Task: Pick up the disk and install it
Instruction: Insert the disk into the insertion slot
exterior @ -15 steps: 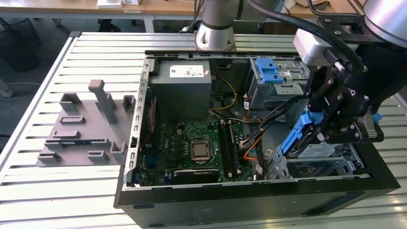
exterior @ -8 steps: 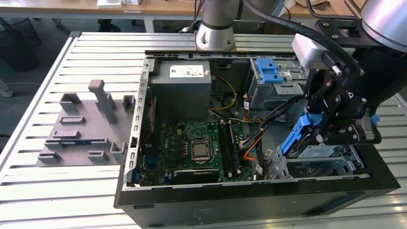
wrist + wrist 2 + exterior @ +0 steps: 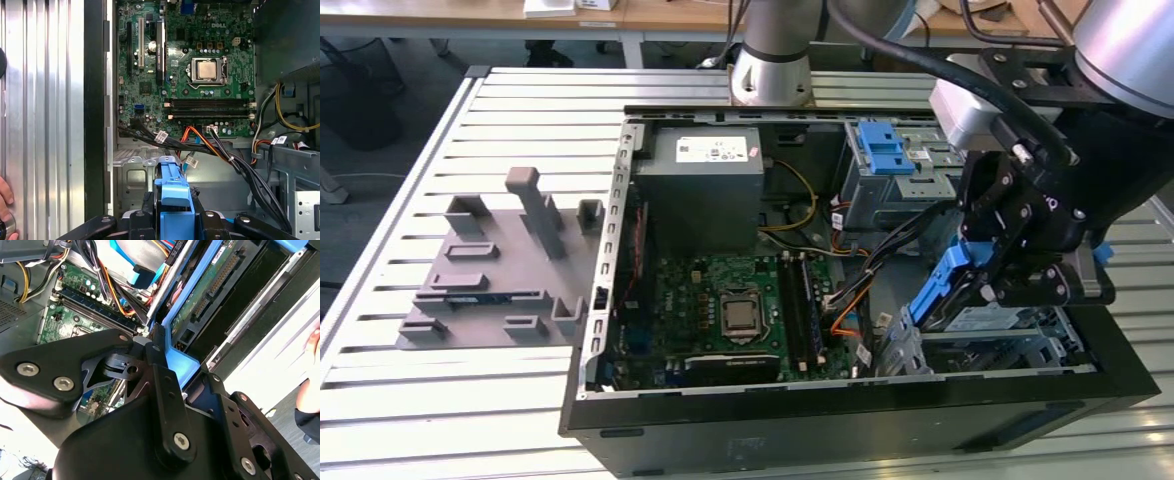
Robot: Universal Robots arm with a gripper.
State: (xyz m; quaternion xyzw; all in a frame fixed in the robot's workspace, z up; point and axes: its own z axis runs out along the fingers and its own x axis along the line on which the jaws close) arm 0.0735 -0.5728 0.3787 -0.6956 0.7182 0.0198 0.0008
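Observation:
My gripper (image 3: 1014,270) hangs over the front right corner of the open computer case (image 3: 607,250) and is shut on the disk (image 3: 941,290). The disk stands on edge, tilted, its blue carrier bracket facing the motherboard, its lower edge at the top of the metal drive cage (image 3: 1027,345). In the first wrist view the blue carrier (image 3: 172,192) sits clamped between the black fingers (image 3: 145,212), with the cage's metal wall (image 3: 135,175) just beyond. In the second wrist view the disk's green circuit side (image 3: 210,285) and blue frame (image 3: 182,362) lie along one finger (image 3: 165,390).
Inside the case lie the motherboard (image 3: 734,305), a grey power supply (image 3: 707,165), a blue latch piece (image 3: 883,150) and cable bundles (image 3: 854,270) beside the cage. A grey fixture (image 3: 494,260) stands on the slatted table. A person's hand (image 3: 5,200) rests near the case's outer wall.

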